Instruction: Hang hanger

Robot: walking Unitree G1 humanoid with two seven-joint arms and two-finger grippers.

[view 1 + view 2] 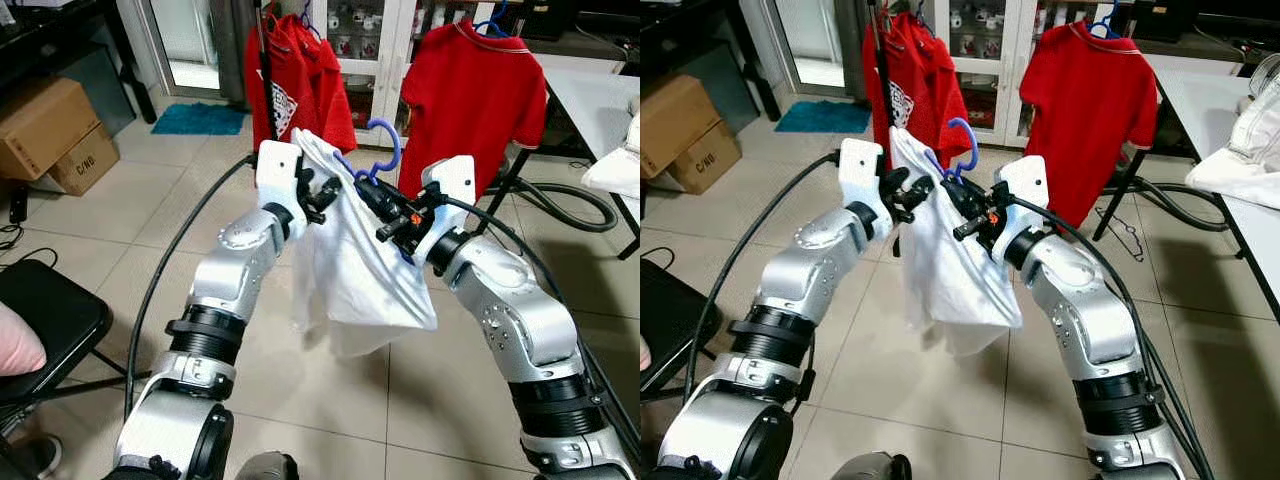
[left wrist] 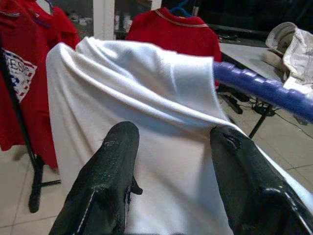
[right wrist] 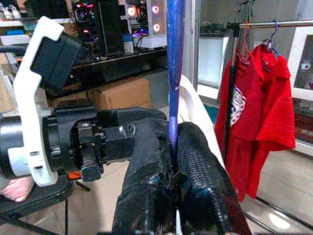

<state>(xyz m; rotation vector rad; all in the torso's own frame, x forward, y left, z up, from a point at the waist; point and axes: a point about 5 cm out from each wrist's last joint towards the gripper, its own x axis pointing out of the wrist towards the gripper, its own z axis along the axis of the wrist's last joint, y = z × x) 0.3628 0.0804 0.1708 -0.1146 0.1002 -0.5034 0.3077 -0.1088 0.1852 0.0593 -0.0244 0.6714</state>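
Both arms were raised in front of the robot, well short of the rack (image 3: 274,23). The right hand (image 1: 372,195) was clenched on the blue hanger (image 1: 385,150), its fingers (image 3: 195,166) pinching the hanger's arm just below the hook. A white shirt (image 1: 350,270) draped over the hanger and hung down between the two arms. The left hand (image 1: 322,192) sat at the shirt's far shoulder with its fingers (image 2: 112,171) spread apart, cloth lying between them but not gripped.

Red shirts (image 1: 300,90) already hung on the rack beyond, another (image 1: 465,100) further right.

Risks, as judged: the shirt sat lopsided and loose, so a tilt of the hanger could slide it off onto the floor (image 1: 200,190). The pinch near the hook was narrow; the hanger could swivel in the fingers and miss the rail. The hook could also snag a red shirt.
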